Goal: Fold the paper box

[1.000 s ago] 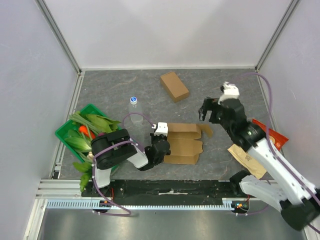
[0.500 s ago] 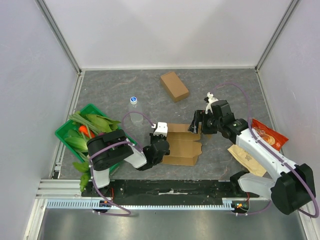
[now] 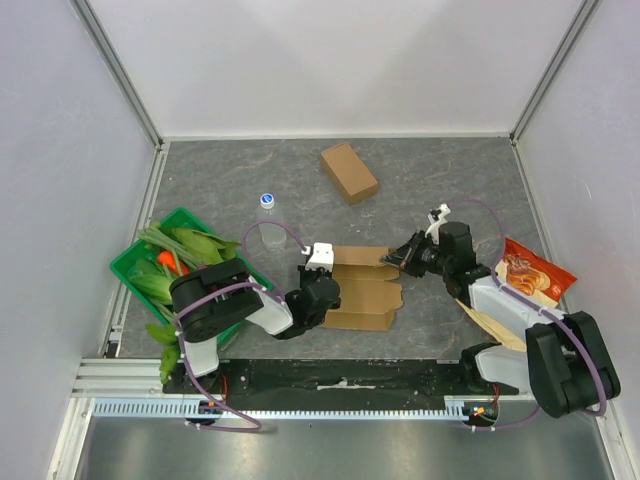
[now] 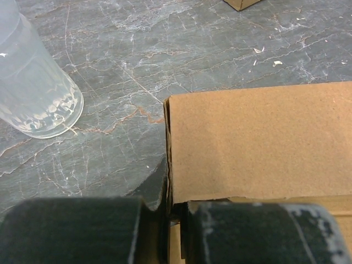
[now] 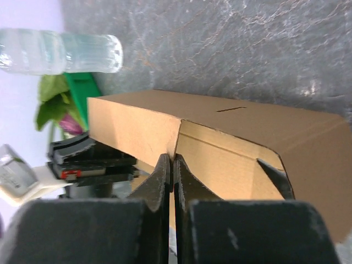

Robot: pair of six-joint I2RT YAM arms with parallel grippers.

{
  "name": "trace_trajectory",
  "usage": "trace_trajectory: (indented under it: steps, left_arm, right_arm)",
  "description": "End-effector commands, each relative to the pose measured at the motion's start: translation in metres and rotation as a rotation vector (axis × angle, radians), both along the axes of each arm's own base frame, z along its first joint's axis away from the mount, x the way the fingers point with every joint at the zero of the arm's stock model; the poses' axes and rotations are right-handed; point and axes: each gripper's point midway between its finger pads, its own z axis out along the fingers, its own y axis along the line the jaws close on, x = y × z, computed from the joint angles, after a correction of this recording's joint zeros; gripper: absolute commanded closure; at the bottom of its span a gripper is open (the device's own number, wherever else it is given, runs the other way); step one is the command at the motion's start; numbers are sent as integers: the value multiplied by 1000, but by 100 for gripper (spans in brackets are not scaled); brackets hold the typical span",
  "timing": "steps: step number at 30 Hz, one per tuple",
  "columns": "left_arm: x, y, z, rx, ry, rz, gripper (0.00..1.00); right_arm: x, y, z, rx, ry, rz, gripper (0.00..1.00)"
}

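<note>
While the partly folded brown cardboard box (image 3: pixel 368 292) lies near the front middle of the grey marbled tabletop (image 3: pixel 230 170), you have a gripper at each end of it. Your left gripper (image 3: pixel 322 292) sits low at the box's left edge, and in its wrist view the two dark fingers (image 4: pixel 82 231) are drawn together with that edge of the card running down between them, so they are clamped on it. Your right gripper (image 3: pixel 398 261) meets the far right corner; its wrist view shows the fingers (image 5: pixel 159 181) pinched together on the thin card where a flap joins the top panel. The clear plastic water bottle (image 3: pixel 268 218) stands near the left gripper, just beyond the box's left corner and apart from it. The green plastic basket of leafy vegetables (image 3: pixel 122 262) crowds the left side beside your left arm. On the right, an orange snack packet (image 3: pixel 530 275) and a tan paper bag (image 3: pixel 497 327) lie by your right arm, clear of the box. A closed brown cardboard carton (image 3: pixel 349 172) rests well behind. Bare tabletop lies between the box and that carton, and the back corners are open up to the white walls.
</note>
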Motion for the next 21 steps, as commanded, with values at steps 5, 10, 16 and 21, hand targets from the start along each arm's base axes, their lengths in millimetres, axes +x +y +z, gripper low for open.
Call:
trace_trajectory:
  steps: [5, 10, 16, 21]
  left_arm:
    - [-2, 1, 7, -49, 14, 34, 98]
    - [-5, 7, 4, -57, 62, 84, 98]
    - [-5, 6, 21, -144, 113, 178, 98]
    - [-4, 5, 59, -224, 110, 179, 98]
  right_arm:
    - [10, -2, 54, 366, -187, -30, 100]
    - [0, -13, 32, 192, -96, 43, 44]
    - [-14, -85, 50, -454, -165, -10, 27]
    - [-31, -71, 84, -498, -273, 25, 35]
